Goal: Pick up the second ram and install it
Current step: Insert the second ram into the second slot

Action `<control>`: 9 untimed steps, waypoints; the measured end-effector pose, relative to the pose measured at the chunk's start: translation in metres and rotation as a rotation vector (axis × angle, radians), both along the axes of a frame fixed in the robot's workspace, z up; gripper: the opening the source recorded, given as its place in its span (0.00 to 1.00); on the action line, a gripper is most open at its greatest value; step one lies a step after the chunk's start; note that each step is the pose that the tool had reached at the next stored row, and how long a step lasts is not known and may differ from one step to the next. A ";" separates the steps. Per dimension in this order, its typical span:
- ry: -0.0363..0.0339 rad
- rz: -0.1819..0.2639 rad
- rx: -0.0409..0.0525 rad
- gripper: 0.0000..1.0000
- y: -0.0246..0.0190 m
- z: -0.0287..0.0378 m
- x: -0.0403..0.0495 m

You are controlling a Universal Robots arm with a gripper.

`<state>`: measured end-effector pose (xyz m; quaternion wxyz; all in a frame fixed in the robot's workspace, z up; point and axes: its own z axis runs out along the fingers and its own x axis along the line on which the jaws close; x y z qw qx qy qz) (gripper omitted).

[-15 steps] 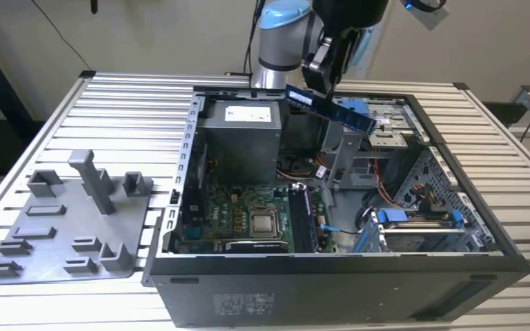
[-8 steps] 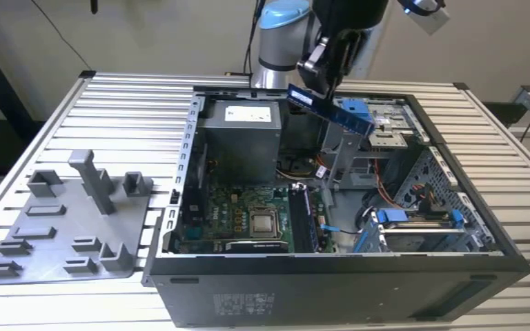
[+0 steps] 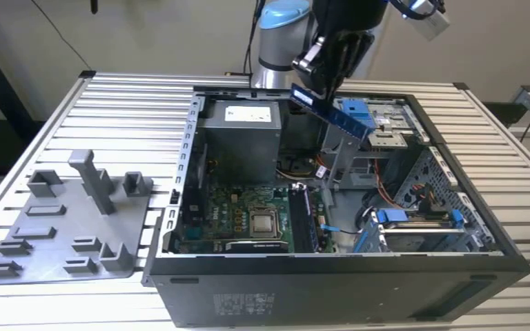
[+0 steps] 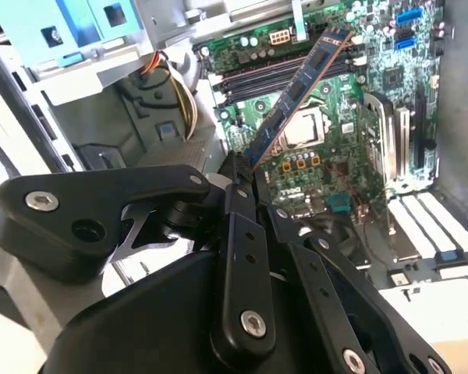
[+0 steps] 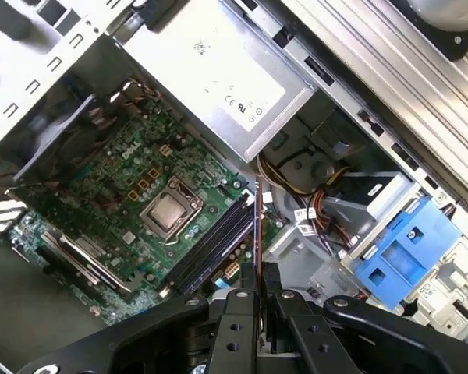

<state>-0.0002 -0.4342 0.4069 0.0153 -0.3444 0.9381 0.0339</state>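
Clamping the ram (image 4: 296, 89) near its middle, the gripper (image 4: 242, 175) has its fingers closed tight on the stick's flat faces, as seen in both wrist views. The stick juts out tilted, held in the air over the open case (image 3: 339, 265) and touching nothing else. Below it lie the motherboard (image 5: 132, 195) and its slots (image 5: 214, 245). Farther off, on the exterior view's left, a grey plate (image 3: 53, 234) sits on the table (image 3: 136, 89).

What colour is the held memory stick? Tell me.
The memory stick is blue; second wrist view shows it best.
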 end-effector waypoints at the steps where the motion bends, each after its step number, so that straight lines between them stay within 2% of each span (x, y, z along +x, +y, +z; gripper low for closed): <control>1: 0.0005 -0.015 0.0000 0.14 0.0000 -0.0002 0.0000; 9: 0.0034 -0.137 0.0000 0.14 0.0000 -0.0016 0.0000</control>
